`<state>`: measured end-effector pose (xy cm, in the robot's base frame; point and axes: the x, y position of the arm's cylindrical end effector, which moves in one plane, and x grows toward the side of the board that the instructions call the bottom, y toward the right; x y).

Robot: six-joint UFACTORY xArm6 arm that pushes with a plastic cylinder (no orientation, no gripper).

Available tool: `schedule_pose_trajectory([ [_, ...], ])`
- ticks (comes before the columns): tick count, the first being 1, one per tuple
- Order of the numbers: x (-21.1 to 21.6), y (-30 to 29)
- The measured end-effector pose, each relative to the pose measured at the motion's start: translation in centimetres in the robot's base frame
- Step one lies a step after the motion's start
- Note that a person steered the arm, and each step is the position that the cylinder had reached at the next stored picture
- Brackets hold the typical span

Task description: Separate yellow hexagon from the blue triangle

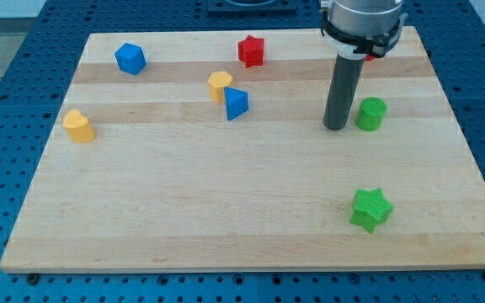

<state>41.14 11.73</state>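
Observation:
The yellow hexagon sits near the top middle of the wooden board, touching the blue triangle just below and to its right. My tip is the lower end of the dark rod and rests on the board well to the right of both blocks. It stands just left of a green cylinder.
A blue hexagon-like block lies at the top left. A red star is at the top middle. A yellow block is at the left. A green star is at the bottom right. A red block shows partly behind the arm.

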Motion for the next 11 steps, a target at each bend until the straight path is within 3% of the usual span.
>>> schedule_pose_trajectory([
  [3, -4.4, -1.8],
  [4, -4.5, -4.3],
  [7, -10.3, -15.2],
  [10, -0.4, -23.8],
  [11, -0.3, -25.5],
])
